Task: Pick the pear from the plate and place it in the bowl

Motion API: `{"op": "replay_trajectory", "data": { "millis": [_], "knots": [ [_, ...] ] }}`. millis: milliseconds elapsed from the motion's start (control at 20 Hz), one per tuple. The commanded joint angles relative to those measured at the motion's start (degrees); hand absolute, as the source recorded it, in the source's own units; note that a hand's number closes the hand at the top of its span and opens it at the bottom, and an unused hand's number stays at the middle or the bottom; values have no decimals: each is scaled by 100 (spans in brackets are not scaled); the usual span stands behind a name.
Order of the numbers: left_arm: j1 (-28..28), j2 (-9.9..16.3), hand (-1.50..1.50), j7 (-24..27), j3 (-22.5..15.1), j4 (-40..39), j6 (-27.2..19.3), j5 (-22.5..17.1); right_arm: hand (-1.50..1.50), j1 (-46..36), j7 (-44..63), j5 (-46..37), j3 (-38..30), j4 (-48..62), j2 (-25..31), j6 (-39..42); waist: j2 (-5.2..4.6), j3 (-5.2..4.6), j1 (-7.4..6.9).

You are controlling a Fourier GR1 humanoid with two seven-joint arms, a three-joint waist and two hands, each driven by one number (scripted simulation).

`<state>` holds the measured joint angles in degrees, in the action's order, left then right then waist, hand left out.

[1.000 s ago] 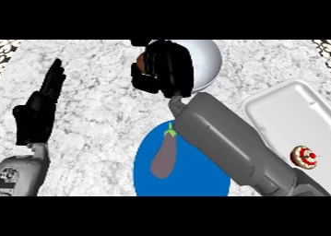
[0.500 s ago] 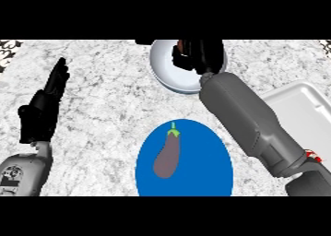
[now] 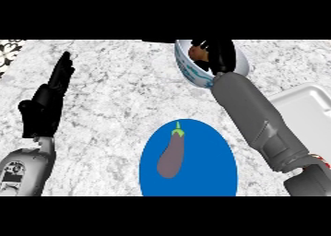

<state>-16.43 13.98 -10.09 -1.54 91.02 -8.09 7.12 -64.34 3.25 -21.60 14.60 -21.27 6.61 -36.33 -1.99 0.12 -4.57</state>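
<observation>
Eggplant point(image 3: 172, 156) lies alone on the blue plate point(image 3: 215, 170) at the lower middle of the marble worktop point(image 3: 127, 92), its green stem pointing away from the robot and its purple body running down the plate's left half. No pear shows on that plate.

The white bowl point(image 3: 188, 69) with a blue pattern on its wall sits at the far edge of the worktop, right of centre. The right hand point(image 3: 219, 53) is over and inside the bowl, its black fingers curled downward. A small brownish object point(image 3: 197, 54), which may be the pear, shows just beside the fingers within the bowl; whether the fingers are closed round it or merely next to it cannot be told.

The right forearm point(image 3: 256, 115) stretches from the lower right up to the bowl, passing beside a white tray point(image 3: 310, 115) at the right edge. A small red-and-white item point(image 3: 320, 159) peeks out beyond the forearm near the tray's lower corner.

The left hand point(image 3: 49, 99) rests at the left side, fingers straight and together, pointing up, holding nothing.
</observation>
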Motion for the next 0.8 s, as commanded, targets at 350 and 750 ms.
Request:
{"op": "replay_trajectory", "data": {
  "millis": [350, 750],
  "knots": [
    [80, -46, 0, 4, -101, 70, 16, 110, -150, 15, -2175, 1162, -1307, 278, 223, 664, 1, 4, 11],
    [162, -112, 0, -44, -34, 98, -132, 250, -150, 122, -2849, 1798, -2074, 619, 443, 1413, 87, -2, 189]
  ]
}}
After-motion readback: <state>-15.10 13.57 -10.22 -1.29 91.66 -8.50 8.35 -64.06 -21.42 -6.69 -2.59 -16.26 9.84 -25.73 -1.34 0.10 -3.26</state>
